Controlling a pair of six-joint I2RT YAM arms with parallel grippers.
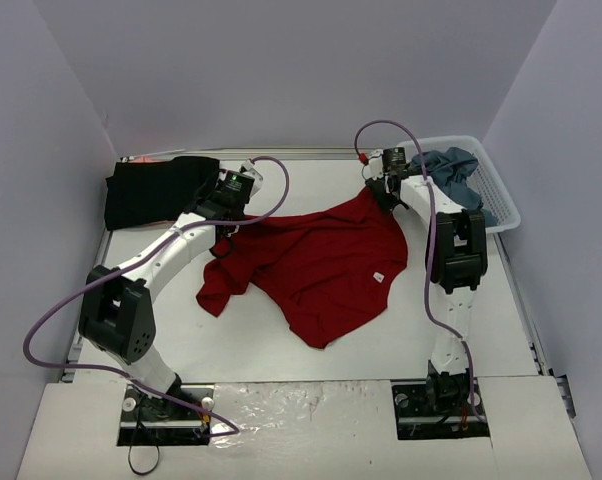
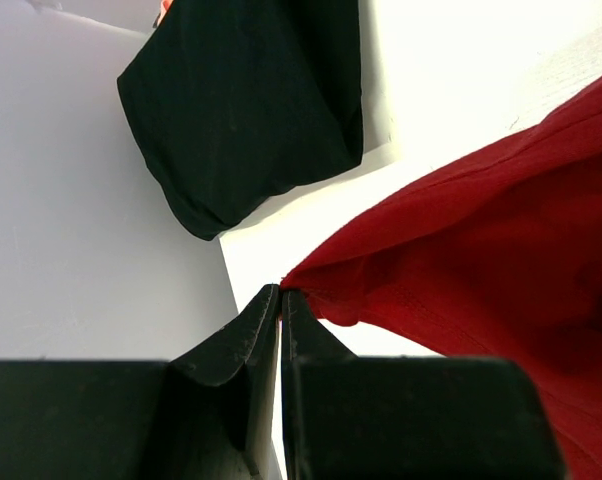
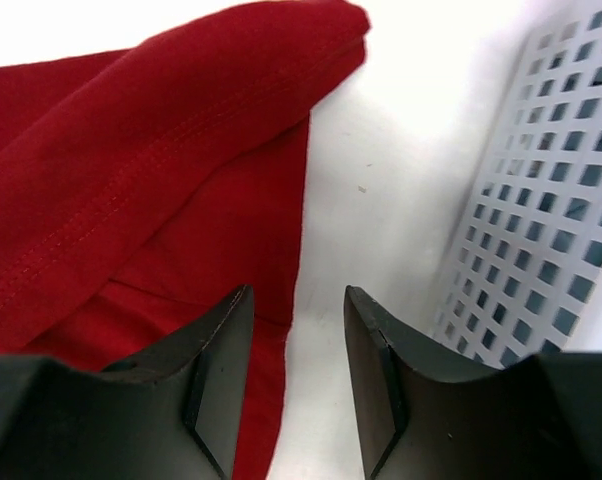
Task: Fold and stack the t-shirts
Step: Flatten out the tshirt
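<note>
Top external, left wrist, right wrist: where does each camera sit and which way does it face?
Top external: above and behind the bases, looking down on the table; left arm and right arm show.
Left wrist: wrist-mounted, looks past the left claw, shut on the red t-shirt's edge, toward the black t-shirt.
Right wrist: wrist-mounted, looks past the open right claw at red cloth and the basket's lattice.
Shared: all three show the red t-shirt; top and left wrist, the black one.

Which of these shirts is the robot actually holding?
The dark red shirt spread mid-table: the left gripper is pinched shut on its edge. The black shirt lies untouched at the far left corner, and the blue-grey shirt sits in the basket.
</note>
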